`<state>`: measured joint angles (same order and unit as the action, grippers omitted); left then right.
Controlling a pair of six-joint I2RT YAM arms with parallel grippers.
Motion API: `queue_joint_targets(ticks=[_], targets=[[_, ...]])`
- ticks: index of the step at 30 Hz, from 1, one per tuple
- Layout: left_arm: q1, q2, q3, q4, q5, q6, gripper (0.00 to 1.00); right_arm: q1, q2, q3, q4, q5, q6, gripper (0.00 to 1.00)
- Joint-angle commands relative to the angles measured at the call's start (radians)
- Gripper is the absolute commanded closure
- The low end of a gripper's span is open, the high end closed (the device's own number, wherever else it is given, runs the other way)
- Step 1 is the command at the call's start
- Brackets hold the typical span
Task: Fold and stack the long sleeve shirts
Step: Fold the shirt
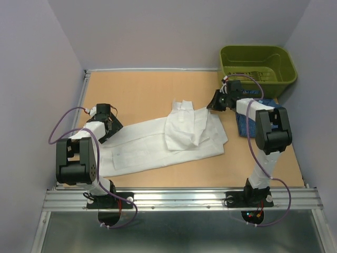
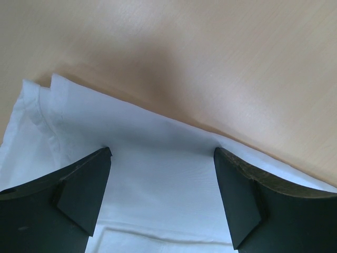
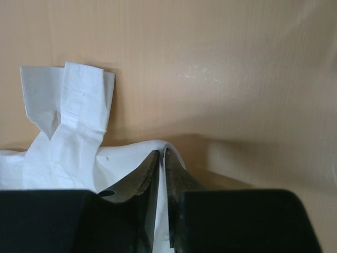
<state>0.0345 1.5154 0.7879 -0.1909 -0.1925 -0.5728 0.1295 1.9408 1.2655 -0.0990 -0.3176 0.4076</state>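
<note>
The white shirt lies spread across the middle of the table, with part of it folded over itself at the upper right. My left gripper is at the shirt's left end. In the left wrist view it is open, its jaws wide apart over the white cloth near the shirt's edge. My right gripper is at the shirt's upper right edge. In the right wrist view it is shut on a raised fold of the white shirt. The dark blue shirt lies at the right, mostly hidden under my right arm.
An olive-green plastic bin stands in the back right corner. Bare tan table stretches behind the shirt. Walls close in the left, back and right sides.
</note>
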Motion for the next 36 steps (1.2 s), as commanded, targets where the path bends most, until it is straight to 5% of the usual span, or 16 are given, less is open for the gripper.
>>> queue_joint_targets(ticks=[1, 4, 6, 13, 17, 25, 36], targets=[[0.01, 0.003, 0.01, -0.056, -0.027, 0.007, 0.09, -0.019, -0.02, 0.086, 0.082, 0.042, -0.023, 0.8], [0.008, -0.037, 0.016, -0.053, -0.028, 0.011, 0.07, -0.008, -0.078, 0.075, 0.084, 0.044, -0.033, 0.69], [0.008, -0.086, 0.016, -0.051, -0.025, 0.001, 0.06, 0.004, -0.138, 0.051, 0.082, 0.055, -0.046, 0.52], [0.002, -0.282, 0.019, -0.064, 0.017, 0.043, 0.05, 0.039, -0.298, -0.058, 0.082, 0.029, -0.064, 0.28], [-0.008, -0.391, -0.002, -0.062, 0.035, 0.103, 0.02, 0.079, -0.31, -0.069, 0.079, -0.09, -0.115, 0.28], [-0.01, -0.639, -0.148, 0.047, 0.034, 0.151, 0.01, 0.182, -0.188, -0.06, 0.087, -0.055, -0.032, 0.27], [-0.031, -0.636, -0.154, 0.094, 0.028, 0.168, 0.01, 0.188, -0.097, -0.182, 0.229, -0.012, 0.157, 0.27]])
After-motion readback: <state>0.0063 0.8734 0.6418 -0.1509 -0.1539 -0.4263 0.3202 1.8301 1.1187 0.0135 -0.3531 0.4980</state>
